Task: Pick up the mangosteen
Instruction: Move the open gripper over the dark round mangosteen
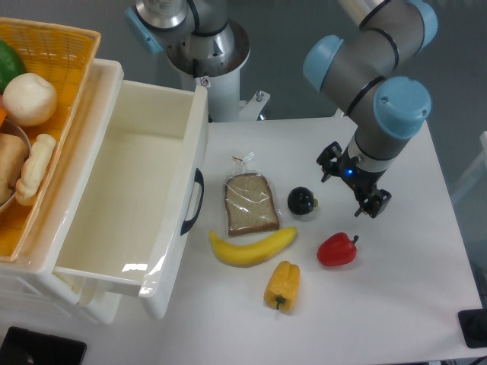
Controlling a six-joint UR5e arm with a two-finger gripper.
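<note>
The mangosteen (302, 201) is a small glossy black ball with a tiny greenish nub on its right side. It lies on the white table (403, 304) just right of a bagged slice of bread. My gripper (353, 185) points down, to the right of the mangosteen and a little behind it, apart from it. Its two dark fingers (377, 204) stand wide apart, so it is open and empty. How high it hangs above the table is hard to tell.
A red bell pepper (337, 249) lies just below the gripper, with a yellow pepper (282, 285), a banana (251, 248) and the bagged bread (250, 204) to its left. An open white drawer (133, 198) and a basket of food (38, 114) stand at the left.
</note>
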